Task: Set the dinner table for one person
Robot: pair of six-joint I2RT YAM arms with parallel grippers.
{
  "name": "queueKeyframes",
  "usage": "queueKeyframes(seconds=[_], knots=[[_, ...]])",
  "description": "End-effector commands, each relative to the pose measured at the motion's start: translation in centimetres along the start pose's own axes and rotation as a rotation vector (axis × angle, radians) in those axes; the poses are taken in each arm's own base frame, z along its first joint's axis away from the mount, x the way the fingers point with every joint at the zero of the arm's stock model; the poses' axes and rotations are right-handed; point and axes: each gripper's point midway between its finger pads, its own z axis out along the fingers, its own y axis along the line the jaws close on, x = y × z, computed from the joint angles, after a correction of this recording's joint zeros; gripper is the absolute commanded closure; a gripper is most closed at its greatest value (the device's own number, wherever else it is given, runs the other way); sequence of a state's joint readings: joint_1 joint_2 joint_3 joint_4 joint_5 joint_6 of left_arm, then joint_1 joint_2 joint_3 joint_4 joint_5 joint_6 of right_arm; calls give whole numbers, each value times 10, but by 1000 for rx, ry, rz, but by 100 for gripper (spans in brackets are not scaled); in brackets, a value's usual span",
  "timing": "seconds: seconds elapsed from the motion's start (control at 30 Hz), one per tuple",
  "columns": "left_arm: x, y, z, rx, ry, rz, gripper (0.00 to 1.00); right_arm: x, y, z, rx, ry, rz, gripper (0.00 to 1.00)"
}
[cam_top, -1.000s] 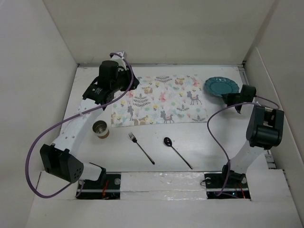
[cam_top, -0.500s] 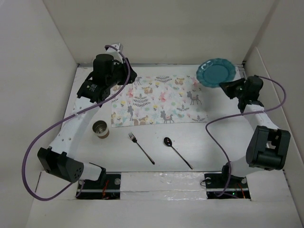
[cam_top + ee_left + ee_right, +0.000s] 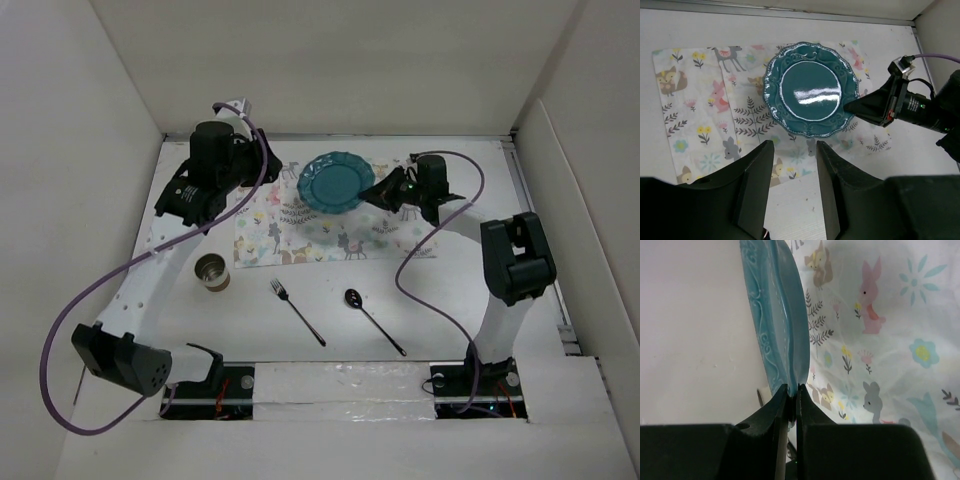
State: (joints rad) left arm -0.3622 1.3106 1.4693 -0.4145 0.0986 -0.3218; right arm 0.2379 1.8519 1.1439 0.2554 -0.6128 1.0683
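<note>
My right gripper [image 3: 372, 194] is shut on the rim of a teal scalloped plate [image 3: 334, 182] and holds it over the animal-print placemat [image 3: 390, 228], above its middle. The plate also shows in the left wrist view [image 3: 811, 89], and edge-on in the right wrist view [image 3: 777, 320], pinched between the fingertips. My left gripper [image 3: 794, 150] is open and empty, hovering high over the placemat's back left corner; its arm is at the back left [image 3: 215, 165]. A fork [image 3: 297, 311], a dark spoon [image 3: 372, 319] and a metal cup [image 3: 211, 271] lie on the white dinner table [image 3: 450, 290].
White wall panels [image 3: 90, 180] close in the table on the left, back and right. Purple cables [image 3: 420, 260] loop from both arms over the surface. The cup stands just left of the placemat's near corner.
My right gripper has lifted the teal plate from the back right corner and carried it left over the placemat. The left arm has drawn back slightly toward the back left.
</note>
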Motion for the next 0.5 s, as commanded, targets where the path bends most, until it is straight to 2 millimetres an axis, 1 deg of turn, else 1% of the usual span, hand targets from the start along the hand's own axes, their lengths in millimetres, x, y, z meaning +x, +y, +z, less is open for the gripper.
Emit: queueKeyframes(seconds=[0.0,0.03,0.1,0.13,0.2,0.23,0.27,0.3,0.4,0.47], knots=[[-16,4,-26,-18,-83,14,63,-33,93,-7,-261,-98,-138,100],[-16,6,-26,-27,-85,15,63,-33,89,-4,-257,-95,-126,100],[-11,8,-27,-34,-76,15,63,-23,84,6,-250,-70,-115,100],[-11,8,-28,-35,-78,15,63,-23,74,12,-233,-65,-99,100],[-8,9,-27,-36,-72,13,62,-15,68,23,-214,-44,-89,100],[-7,9,-27,-35,-70,13,63,-15,59,28,-198,-40,-77,100],[-7,9,-27,-35,-70,12,63,-16,54,31,-190,-44,-72,100],[-7,9,-26,-35,-68,13,63,-11,51,36,-181,-34,-68,100],[-6,10,-26,-39,-65,14,63,-11,36,43,-151,-37,-45,100],[-6,11,-25,-42,-64,14,62,-10,22,47,-120,-42,-26,100]])
